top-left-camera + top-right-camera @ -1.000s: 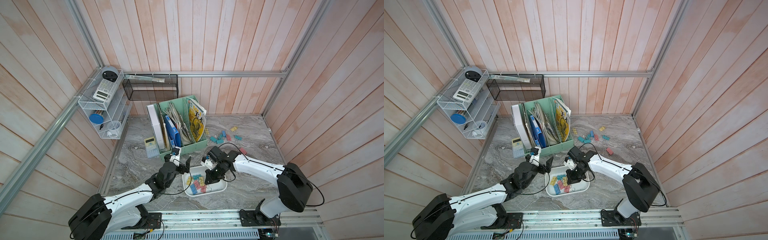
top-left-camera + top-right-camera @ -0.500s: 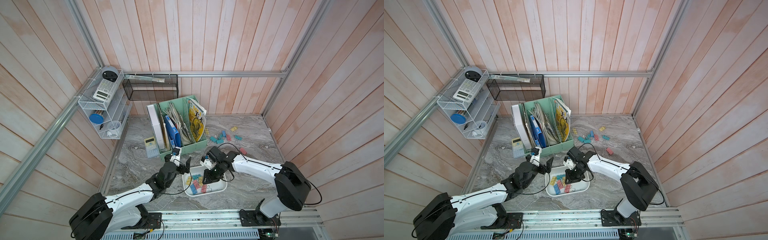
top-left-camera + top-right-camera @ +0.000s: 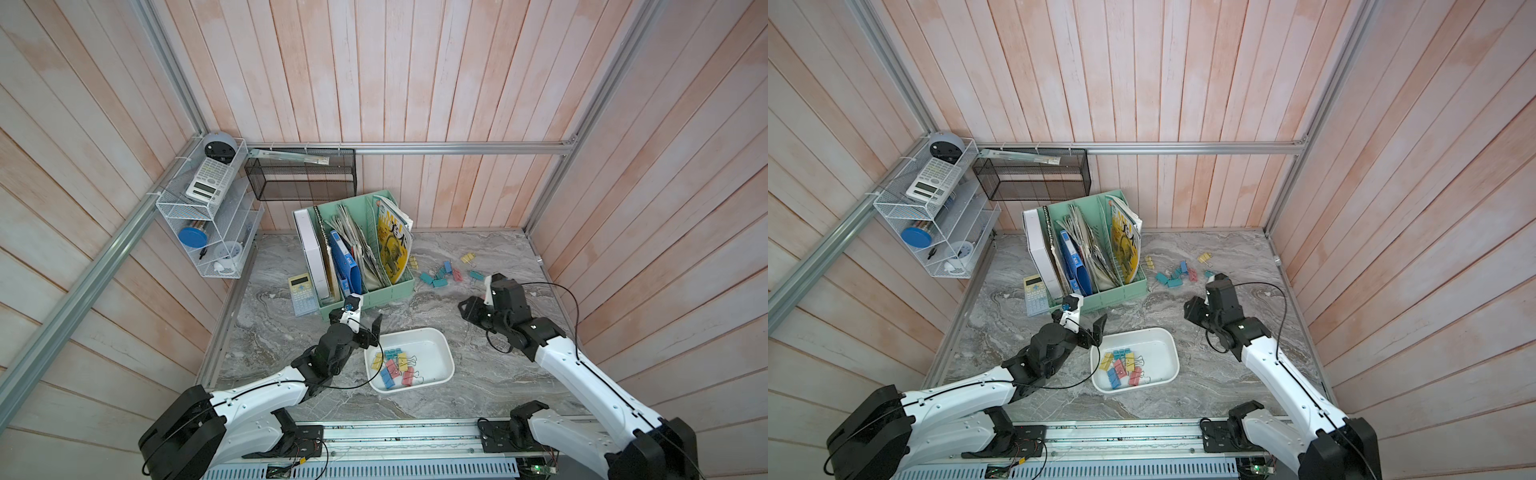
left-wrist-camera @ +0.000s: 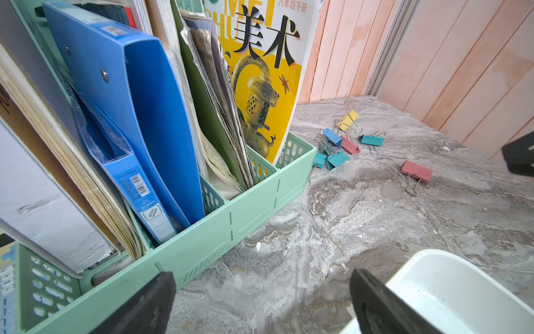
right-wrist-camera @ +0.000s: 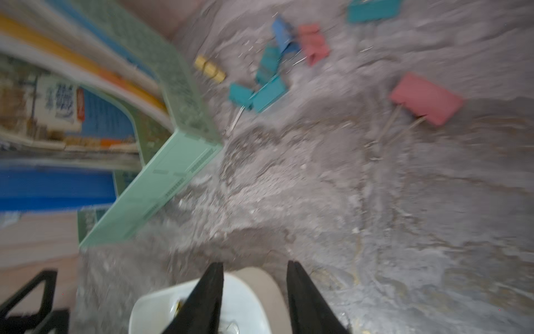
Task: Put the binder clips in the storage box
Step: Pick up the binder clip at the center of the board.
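Judging by its narrow, empty gap, the right gripper (image 5: 254,264) may shove the pink binder clip (image 5: 426,98) ahead, not straddle it.

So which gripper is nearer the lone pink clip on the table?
Right. The right gripper is still high and short of the pink clip; the left gripper is well away, by the storage box corner near the green organizer.
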Controlling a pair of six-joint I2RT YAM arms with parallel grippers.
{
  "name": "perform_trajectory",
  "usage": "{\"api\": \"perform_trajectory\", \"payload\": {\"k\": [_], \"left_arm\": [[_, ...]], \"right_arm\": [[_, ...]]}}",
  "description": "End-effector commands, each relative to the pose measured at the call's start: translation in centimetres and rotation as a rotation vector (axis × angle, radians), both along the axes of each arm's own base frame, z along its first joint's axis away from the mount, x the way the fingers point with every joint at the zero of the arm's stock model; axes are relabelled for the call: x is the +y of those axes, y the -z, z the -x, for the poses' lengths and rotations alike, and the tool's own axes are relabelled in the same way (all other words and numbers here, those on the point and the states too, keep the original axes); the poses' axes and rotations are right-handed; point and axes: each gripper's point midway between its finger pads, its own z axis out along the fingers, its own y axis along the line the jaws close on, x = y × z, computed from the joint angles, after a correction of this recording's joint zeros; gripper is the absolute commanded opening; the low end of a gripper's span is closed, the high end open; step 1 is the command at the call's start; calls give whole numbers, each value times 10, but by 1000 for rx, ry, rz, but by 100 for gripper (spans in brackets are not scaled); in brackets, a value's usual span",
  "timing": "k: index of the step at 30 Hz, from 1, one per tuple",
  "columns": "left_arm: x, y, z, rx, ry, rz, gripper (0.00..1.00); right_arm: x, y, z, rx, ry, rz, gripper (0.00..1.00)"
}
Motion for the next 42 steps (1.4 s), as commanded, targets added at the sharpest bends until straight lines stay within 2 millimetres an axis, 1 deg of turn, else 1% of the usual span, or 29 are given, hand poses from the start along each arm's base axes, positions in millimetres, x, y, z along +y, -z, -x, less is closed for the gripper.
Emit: {"api": "perform_trajectory", "payload": {"k": [1,3,5,8,10,12,15,18,19,20,21,23,30,35,38,42], "left_arm": [[-3,-2,-1,-8,6,-1,100],[-3,-3,-1,-9,5,0,100],[-3,-3,-1,-9,6,1,100],[-3,-3,-1,-10,6,1,100],[-3,-3,-1,-11,5,0,100],[-3,-4,-1,-12,5,1,100],[-3,-3,-1,-10,6,2,100],[-4,-2,-1,-6,7,-4,100],[-4,-3,-1,-8,6,-3,100],[-4,-2,-1,-7,6,-4,100],[-4,-2,-1,-7,5,-5,100],[-3,-2,-1,-8,5,-5,100],[-5,-1,-2,-4,10,-5,100],[-6,0,-2,-2,11,-7,100],[-6,0,-2,-2,12,-8,100],[-6,0,-2,-1,12,-11,100]], "right_arm": [[-60,-3,-18,-94,368,-74,47],[-75,2,-21,-70,414,-47,49],[-80,5,-29,-31,393,32,54],[-82,23,-40,121,316,176,58],[-90,41,-43,259,321,256,59],[-95,55,-46,367,320,313,60],[-89,71,-60,486,180,403,63],[-90,86,-69,552,142,451,68],[-93,90,-71,565,147,470,70],[-94,94,-72,568,149,480,86],[-92,99,-75,562,134,481,89],[-90,107,-78,564,113,471,91],[-88,116,-91,553,122,470,92],[-84,114,-105,523,143,435,92],[-84,112,-112,506,185,413,91],[-90,116,-113,521,282,393,90]]}}
